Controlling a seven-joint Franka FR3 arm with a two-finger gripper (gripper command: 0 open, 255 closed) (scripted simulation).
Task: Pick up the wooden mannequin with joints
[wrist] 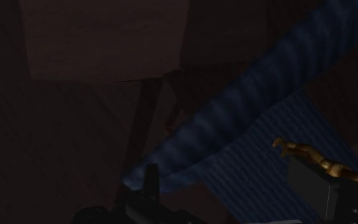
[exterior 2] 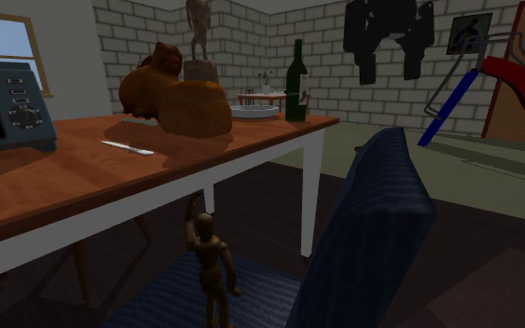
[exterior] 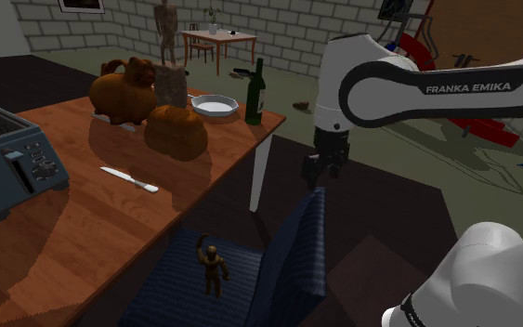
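Since the wooden mannequin [exterior: 214, 269] stands upright near the middle of the blue chair's seat [exterior: 171, 283], between the desk's [exterior: 73, 223] edge and the backrest [exterior: 301, 237], I judge it light, stiff in the limbs but loose at the joints, and easy to topple. I would take it across the torso, not by its raised arm. The tool [exterior: 327, 175] hangs pointing down from the bent arm, above the top of the backrest, well above the figure and off to one side. In the wrist view its fingers stand spread with nothing between them.
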